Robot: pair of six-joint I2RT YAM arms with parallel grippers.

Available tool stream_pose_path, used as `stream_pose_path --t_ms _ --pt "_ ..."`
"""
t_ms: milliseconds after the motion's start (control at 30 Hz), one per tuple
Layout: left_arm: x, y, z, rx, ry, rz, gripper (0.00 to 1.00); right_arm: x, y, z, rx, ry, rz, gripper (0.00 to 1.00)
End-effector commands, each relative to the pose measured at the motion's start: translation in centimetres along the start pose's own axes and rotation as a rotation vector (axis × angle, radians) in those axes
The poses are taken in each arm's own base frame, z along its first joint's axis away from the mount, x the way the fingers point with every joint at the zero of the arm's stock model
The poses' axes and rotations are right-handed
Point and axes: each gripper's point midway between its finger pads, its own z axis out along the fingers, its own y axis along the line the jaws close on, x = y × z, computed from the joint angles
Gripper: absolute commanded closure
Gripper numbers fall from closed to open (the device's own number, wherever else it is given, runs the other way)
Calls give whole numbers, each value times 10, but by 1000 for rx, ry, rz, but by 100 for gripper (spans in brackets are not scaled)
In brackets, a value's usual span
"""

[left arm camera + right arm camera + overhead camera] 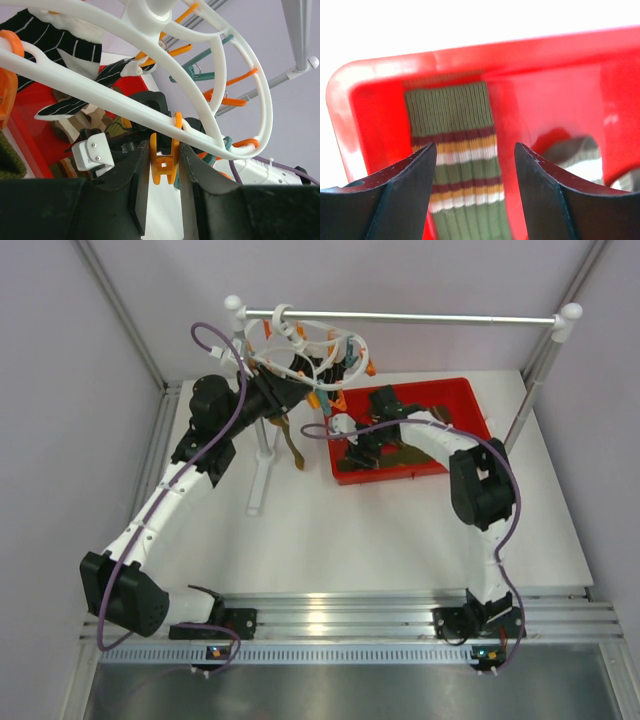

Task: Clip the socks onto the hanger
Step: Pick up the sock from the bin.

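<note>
Silver rail point(420, 317) carries the hanger point(75, 82). My left gripper point(165, 167) is narrow, pinching its orange clip point(164, 155). My right gripper point(475, 147) is part open and empty over an olive striped sock point(457, 145) in the red bin point(470, 390).

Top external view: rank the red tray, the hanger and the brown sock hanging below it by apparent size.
1. red tray
2. hanger, which hangs higher, nearer the camera, so it may look bigger than it is
3. brown sock
</note>
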Motion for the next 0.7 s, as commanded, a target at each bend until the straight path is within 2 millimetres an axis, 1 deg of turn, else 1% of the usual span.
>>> stream_pose_path --t_ms 0,33,67,100,133,167,200,233,300,333,367,400,433,500,533,667 --pt "-10 -5 0 7 -31 20 100 -4 13 16 -96 26 -94 36" --pt "-10 -4 0 5 -33 19 100 -4 8 16 -90 37 -108 36" --pt "-10 -4 0 3 -33 20 100 6 11 21 -109 68 -99 36" --pt "-9 -3 0 3 -31 18 100 9 10 23 -111 81 -101 37" --pt "-10 -4 -1 4 -34 19 100 9 5 24 -101 93 -114 40" --pt "-9 -3 0 2 -32 16 100 15 3 24 -101 123 -114 43" --pt "-10 -3 -1 3 -33 17 100 23 2 29 -109 136 -106 46" --pt "-10 -2 0 1 -33 15 100 23 -5 28 -95 138 -110 52" --pt "-9 -2 0 2 -32 13 100 34 -12 34 -83 163 -106 62" --pt "-10 -2 0 0 -35 13 100 33 -19 34 -65 160 -108 71" --pt "-9 -2 0 -1 -34 13 100 34 -24 35 -50 154 -104 74" --pt "-9 -1 0 -1 -34 14 100 34 -34 35 -16 141 -92 76" --pt "-9 -1 0 -3 -32 14 100 32 -40 34 2 131 -87 82" --pt "-9 -1 0 -4 -31 15 100 26 -48 30 28 101 -78 87" --pt "-9 -1 0 -5 -30 15 100 22 -53 29 40 88 -81 92" --pt "-9 0 2 -7 -30 14 100 7 -52 22 43 35 -92 100"
